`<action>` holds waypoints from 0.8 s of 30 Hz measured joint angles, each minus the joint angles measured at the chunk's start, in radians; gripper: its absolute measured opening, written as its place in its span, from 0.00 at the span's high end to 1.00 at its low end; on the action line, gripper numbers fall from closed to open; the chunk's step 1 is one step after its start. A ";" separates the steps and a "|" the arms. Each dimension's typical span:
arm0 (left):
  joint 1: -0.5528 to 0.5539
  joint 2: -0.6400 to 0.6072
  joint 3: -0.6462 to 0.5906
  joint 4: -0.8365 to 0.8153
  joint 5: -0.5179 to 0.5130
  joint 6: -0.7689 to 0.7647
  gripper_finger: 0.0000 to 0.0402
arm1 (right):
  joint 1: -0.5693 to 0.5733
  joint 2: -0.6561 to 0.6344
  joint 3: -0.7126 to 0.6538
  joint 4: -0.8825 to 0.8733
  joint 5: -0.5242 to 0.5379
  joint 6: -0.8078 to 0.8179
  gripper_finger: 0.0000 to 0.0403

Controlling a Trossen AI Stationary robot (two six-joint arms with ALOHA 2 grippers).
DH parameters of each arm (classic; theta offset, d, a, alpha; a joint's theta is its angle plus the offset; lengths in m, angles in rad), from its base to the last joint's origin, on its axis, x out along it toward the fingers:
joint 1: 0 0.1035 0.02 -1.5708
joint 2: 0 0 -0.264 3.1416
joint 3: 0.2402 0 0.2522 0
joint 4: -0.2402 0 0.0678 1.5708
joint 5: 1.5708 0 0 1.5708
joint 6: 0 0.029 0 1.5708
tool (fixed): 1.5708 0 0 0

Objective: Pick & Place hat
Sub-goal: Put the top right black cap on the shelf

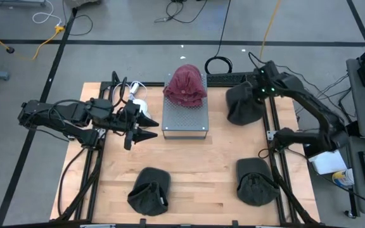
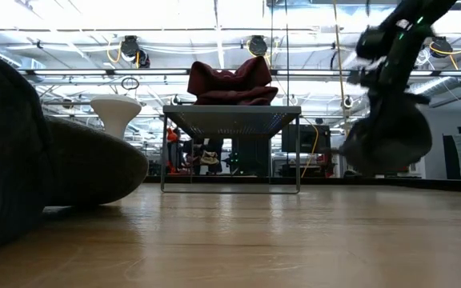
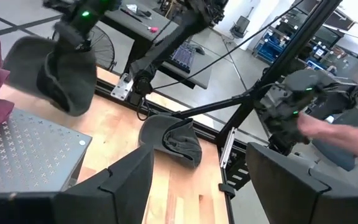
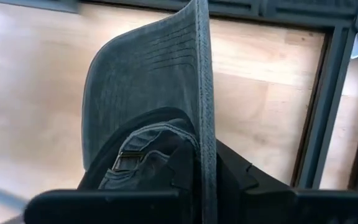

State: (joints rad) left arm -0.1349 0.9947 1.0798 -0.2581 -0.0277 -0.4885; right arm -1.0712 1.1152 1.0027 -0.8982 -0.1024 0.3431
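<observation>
A dark grey cap (image 1: 243, 105) hangs from my right gripper (image 1: 259, 92) over the table's far right part, and that gripper is shut on it. The low view shows the cap (image 2: 386, 136) just above the table top. A maroon hat (image 1: 185, 85) lies on top of a metal stand (image 1: 184, 119) at the table's far middle. My left gripper (image 1: 152, 128) is open and level, left of the stand, pointing at it and touching nothing. In the left wrist view its two fingers (image 3: 126, 180) frame a cap lying on the table, with the stand's top (image 3: 30, 155) and the hanging cap (image 3: 55, 71) off to the left. My right gripper (image 4: 207, 180) pinches the cap's stitched brim (image 4: 201, 118) between its two fingers, close to where the brim meets the crown and the buckle strap (image 4: 126, 160). The fingers come from above, pointing down. The cap hangs below them, lifted clear of the table.
Two more dark caps lie on the near part of the table, one at the left (image 1: 149, 190) and one at the right (image 1: 255, 182). A white stand (image 1: 138, 104) rises just beyond my left gripper. Black rails (image 1: 274, 126) run along both table sides. Bare wood (image 1: 201, 164) lies between the caps.
</observation>
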 joint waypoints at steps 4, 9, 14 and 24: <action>0.001 0.000 0.000 0.001 0.000 -0.001 0.38 | 0.064 -0.159 0.000 -0.066 0.000 0.020 0.94; 0.013 0.000 0.000 0.001 0.000 -0.023 0.40 | 0.172 -0.341 0.000 -0.114 -0.003 0.103 0.94; 0.014 0.000 0.000 0.001 0.000 -0.018 0.38 | 0.299 -0.474 0.000 -0.116 -0.004 0.221 0.94; 0.014 0.000 0.000 0.000 0.000 -0.018 0.36 | 0.467 -0.565 0.000 0.024 0.039 0.193 0.94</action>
State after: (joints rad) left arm -0.1207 0.9947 1.0798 -0.2577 -0.0273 -0.5064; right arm -0.6037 0.5507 1.0027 -0.8739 -0.0634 0.5366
